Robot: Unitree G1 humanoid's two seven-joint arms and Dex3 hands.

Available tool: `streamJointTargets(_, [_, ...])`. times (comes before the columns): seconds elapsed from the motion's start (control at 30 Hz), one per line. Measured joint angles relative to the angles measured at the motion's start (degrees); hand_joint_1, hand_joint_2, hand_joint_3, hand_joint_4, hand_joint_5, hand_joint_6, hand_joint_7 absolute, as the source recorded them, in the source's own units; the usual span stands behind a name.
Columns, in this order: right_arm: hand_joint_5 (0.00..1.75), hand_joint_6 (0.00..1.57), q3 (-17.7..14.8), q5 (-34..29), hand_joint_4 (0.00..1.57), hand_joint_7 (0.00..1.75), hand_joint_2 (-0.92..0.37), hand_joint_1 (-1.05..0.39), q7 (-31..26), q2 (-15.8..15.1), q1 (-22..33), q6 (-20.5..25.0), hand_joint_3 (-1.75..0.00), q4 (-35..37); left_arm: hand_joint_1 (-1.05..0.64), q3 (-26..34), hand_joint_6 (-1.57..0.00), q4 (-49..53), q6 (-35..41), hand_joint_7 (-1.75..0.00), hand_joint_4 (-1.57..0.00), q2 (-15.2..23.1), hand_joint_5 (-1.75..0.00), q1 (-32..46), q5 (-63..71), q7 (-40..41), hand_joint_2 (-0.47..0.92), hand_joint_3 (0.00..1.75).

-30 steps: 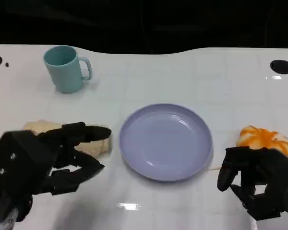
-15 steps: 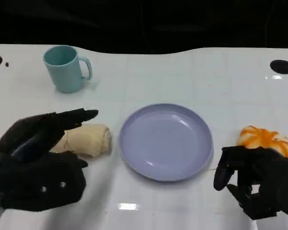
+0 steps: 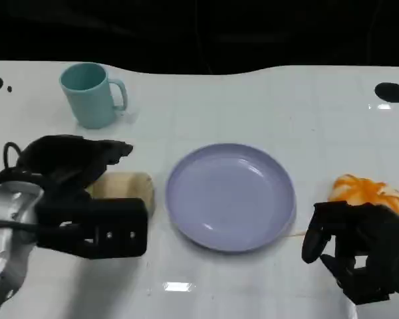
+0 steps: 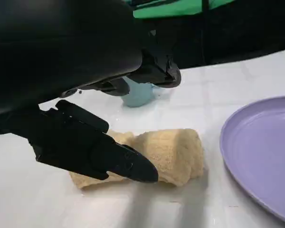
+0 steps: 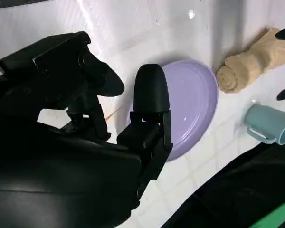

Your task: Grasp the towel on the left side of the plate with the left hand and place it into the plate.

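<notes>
On the far left of the white table (image 3: 253, 106), the left hand (image 3: 76, 166) has changed the most since half a second ago. It has turned over, and now its silver forearm and a black block of the wrist lie in front, and the fingers (image 3: 110, 151) curve down over the towel (image 3: 123, 189). Before, the hand was beside the towel with the fingers stretched out above it. In the left wrist view one black finger lies along the near side of the towel and the others arch above it, spread apart; I cannot tell if they already touch the cloth, and the hand does not hold it.

The towel, a beige roll, lies flat on the table in the same place as before, just left of the plate (image 3: 229, 196) and apart from its rim. Behind it, near the far edge, stands the light blue mug (image 3: 90, 94), unmoved.

The lavender plate stays in the middle of the table, with nothing in it.

At the right, the orange and white object (image 3: 366, 191) lies near the plate's right side. The right hand (image 3: 356, 249) is just in front of it, with fingers curled inward and holding nothing, almost as it was before.
</notes>
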Motion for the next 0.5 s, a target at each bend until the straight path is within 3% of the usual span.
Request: streamJointTargets(0.5, [1.75, 0.7, -0.67, 0.87, 0.74, 1.45, -0.57, 0.03, 0.53, -0.62, 1.34, -1.39, -1.1, -0.47, -0.56, -6.14, -0.41, 27.75, -1.66, -0.02, -0.49, -7.43, -0.09, -11.69, 2.51, 3.31, 0.89, 0.02])
